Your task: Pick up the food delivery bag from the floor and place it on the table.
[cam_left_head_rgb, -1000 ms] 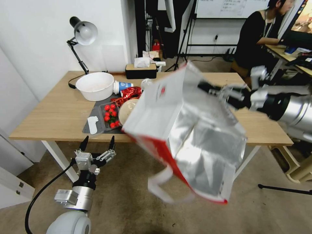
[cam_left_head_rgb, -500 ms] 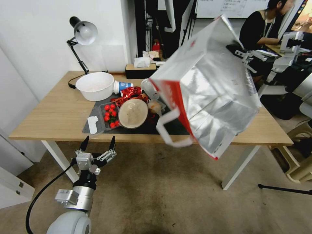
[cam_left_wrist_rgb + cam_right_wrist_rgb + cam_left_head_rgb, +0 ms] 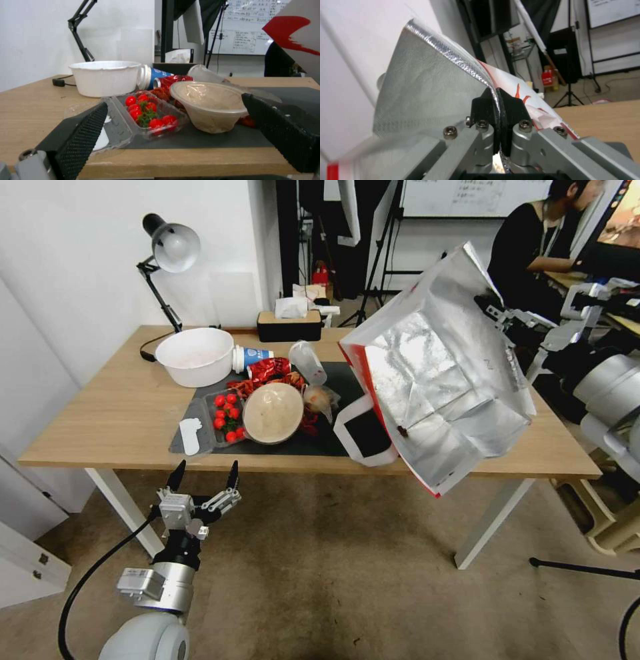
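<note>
The right gripper (image 3: 496, 107) holds the food delivery bag (image 3: 440, 380) by its foil-lined rim, jaws clamped tight on the edge. The bag hangs tilted in the air over the right half of the desk (image 3: 107, 413), mouth turned toward the robot and one white strap (image 3: 360, 430) drooping near the dark mat (image 3: 333, 443). To set it down well, level the base first and lower onto bare wood right of the food clutter. The left gripper (image 3: 203, 477) waits low at the near desk edge, jaws spread.
</note>
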{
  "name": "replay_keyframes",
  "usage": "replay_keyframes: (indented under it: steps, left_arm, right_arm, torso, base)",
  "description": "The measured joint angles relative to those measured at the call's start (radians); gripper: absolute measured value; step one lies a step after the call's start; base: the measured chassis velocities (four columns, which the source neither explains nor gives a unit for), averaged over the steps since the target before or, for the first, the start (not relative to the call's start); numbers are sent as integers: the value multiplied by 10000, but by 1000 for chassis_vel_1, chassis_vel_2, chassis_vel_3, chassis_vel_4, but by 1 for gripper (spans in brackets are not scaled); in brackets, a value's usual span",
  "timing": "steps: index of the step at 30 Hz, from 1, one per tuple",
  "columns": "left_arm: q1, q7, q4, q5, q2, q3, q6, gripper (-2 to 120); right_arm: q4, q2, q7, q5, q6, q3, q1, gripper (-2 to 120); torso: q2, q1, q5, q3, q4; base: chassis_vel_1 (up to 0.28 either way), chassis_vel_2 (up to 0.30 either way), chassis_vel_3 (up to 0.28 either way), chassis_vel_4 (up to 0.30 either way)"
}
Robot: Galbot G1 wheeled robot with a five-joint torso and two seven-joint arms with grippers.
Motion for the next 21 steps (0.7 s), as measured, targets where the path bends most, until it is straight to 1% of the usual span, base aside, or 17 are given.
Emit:
replay_keyframes:
  steps: [6,21]
  left_arm:
    - [2,20,74,66,-36,58,-72,100]
    - [41,34,105,87,-50,68,-155,100]
  right_arm:
    - [-115,339,715,-282,14,53,-218,0]
    - [-319,560,1094,-468,14,59,-294,0]
  torso:
    - [-1,0,1,0,0]
    - [-3,-1,0,-1,0]
  base:
    - [0,0,0,0]
    - [0,0,0,0]
